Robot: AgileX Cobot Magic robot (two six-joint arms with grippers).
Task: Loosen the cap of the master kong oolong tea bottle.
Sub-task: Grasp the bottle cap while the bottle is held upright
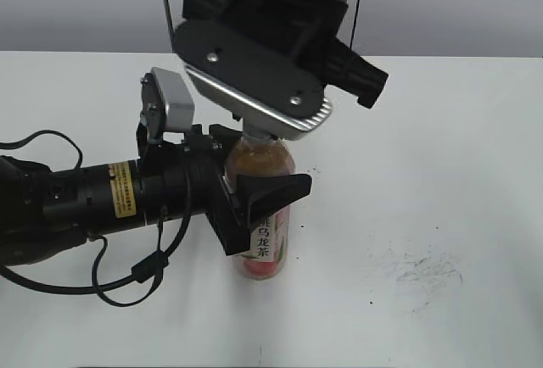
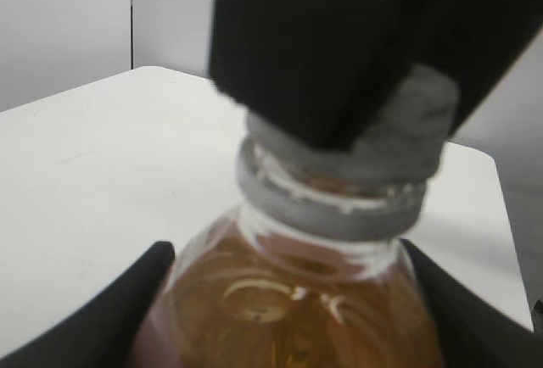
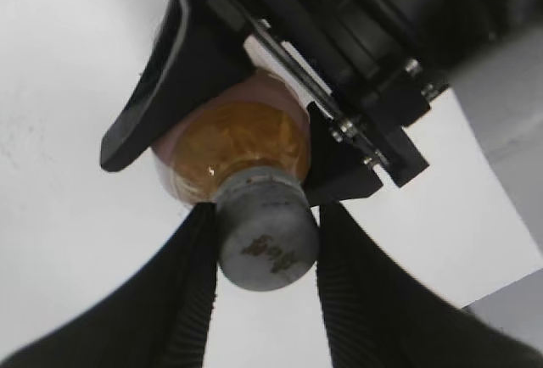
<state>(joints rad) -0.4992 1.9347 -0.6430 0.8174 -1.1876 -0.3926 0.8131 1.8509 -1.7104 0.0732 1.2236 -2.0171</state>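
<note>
Bottle: the master kong oolong tea bottle (image 1: 261,215) stands upright on the white table (image 1: 441,173), roughly mid-table, a little toward the near edge. Clear plastic, amber tea visible through the shoulder; pink label with a white vertical strip of black characters on the lower body. Narrow neck with a collar ring below the closure.

Cap: the cap (image 3: 267,231) is small, round, grey-white, much narrower than the bottle body, with a dark mark printed on its top face. It sits on the neck. In the exterior view it is almost wholly hidden under the upper arm's wrist plate.

Left gripper: the left gripper (image 1: 254,203) comes in level from the left side and is clamped on the bottle's upper body. One black finger (image 1: 276,190) crosses in front of the bottle above the label; the left wrist view shows a finger at each side of the amber shoulder, both against the plastic.

Right gripper: the right gripper (image 3: 265,241) reaches down from above. Its two ribbed black fingers (image 3: 182,287) bracket the cap, narrowly parted, each one pressed to the cap's side wall. It is gripping the cap.

Table: a patch of dark scuff marks (image 1: 428,270) lies on the table to the right of the bottle, well apart from it.
</note>
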